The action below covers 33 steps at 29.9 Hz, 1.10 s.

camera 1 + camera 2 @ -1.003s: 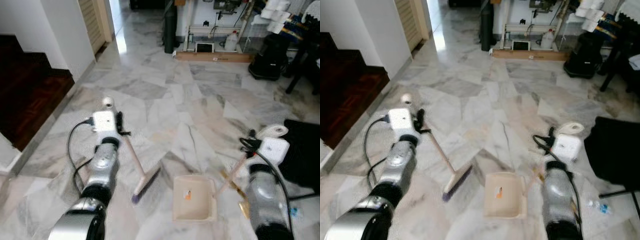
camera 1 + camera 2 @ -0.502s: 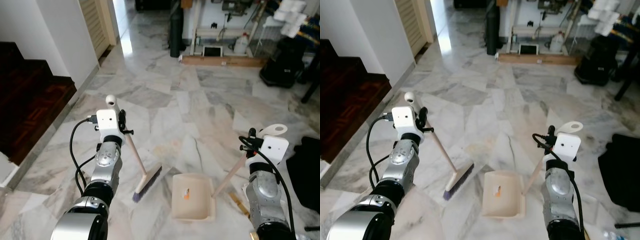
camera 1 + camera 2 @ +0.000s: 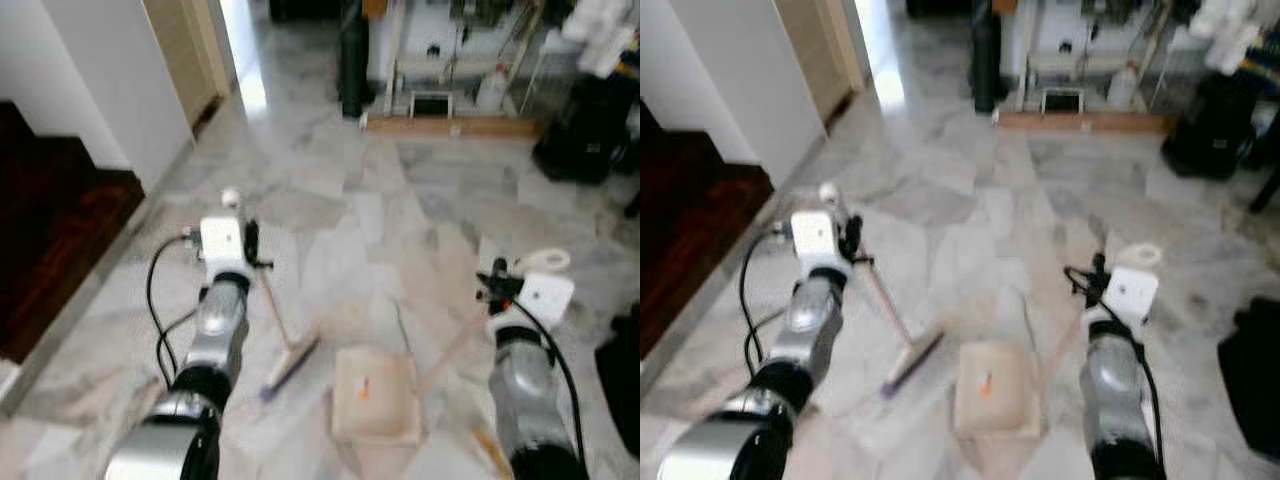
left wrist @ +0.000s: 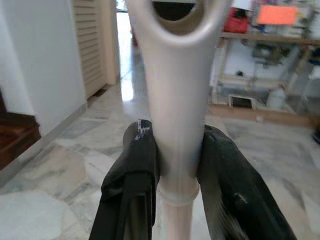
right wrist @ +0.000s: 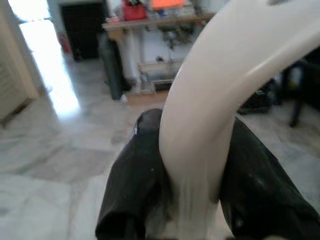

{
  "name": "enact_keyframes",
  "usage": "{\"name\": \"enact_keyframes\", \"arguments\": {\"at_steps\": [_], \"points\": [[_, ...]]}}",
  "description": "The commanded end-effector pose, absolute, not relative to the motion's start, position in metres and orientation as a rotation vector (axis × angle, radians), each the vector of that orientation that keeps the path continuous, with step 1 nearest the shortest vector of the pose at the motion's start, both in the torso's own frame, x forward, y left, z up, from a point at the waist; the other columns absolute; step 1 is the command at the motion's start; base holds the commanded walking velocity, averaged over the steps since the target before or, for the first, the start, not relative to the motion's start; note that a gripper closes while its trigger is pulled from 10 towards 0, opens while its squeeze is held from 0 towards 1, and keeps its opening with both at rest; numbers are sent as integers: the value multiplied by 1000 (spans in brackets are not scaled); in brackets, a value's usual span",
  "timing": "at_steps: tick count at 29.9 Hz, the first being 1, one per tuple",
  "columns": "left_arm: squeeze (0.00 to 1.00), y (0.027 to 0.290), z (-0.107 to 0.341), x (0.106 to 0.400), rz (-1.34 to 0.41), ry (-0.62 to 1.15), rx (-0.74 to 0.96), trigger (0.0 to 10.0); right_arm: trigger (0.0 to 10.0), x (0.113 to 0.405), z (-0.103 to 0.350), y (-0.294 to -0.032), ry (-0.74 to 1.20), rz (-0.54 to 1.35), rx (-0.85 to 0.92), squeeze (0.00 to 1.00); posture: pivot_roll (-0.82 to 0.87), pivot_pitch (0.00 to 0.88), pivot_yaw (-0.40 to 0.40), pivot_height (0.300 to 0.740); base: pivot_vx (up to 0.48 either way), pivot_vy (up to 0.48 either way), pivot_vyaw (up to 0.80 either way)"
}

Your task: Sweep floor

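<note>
With the left gripper (image 4: 176,165) fingers pinching the broom (image 3: 290,358) handle and the right gripper (image 5: 200,185) fingers pinching the dustpan (image 3: 375,394) handle, the broom head now sits nearer the dustpan's left edge than a second ago, as the robot moves over the marble floor (image 3: 340,210).
</note>
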<state>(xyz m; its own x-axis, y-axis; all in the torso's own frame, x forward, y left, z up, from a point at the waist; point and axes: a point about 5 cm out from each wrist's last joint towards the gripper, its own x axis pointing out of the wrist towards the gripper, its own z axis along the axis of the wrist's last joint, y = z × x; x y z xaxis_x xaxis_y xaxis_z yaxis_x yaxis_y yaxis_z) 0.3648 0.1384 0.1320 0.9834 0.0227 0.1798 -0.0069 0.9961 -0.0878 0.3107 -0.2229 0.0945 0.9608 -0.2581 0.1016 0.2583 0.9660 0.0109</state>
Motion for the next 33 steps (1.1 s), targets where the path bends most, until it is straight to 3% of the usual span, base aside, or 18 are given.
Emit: {"name": "enact_keyframes", "arguments": {"at_steps": [1,33], "points": [[0,140,141,367,12,-222,-65,10000,10000,311,98,-217,-131,-252,30,0,-124,28,72,740,0,0,-775],[0,134,141,367,-12,-218,-84,10000,10000,313,99,-215,-126,-248,33,0,-125,29,69,740,0,0,-773]]}}
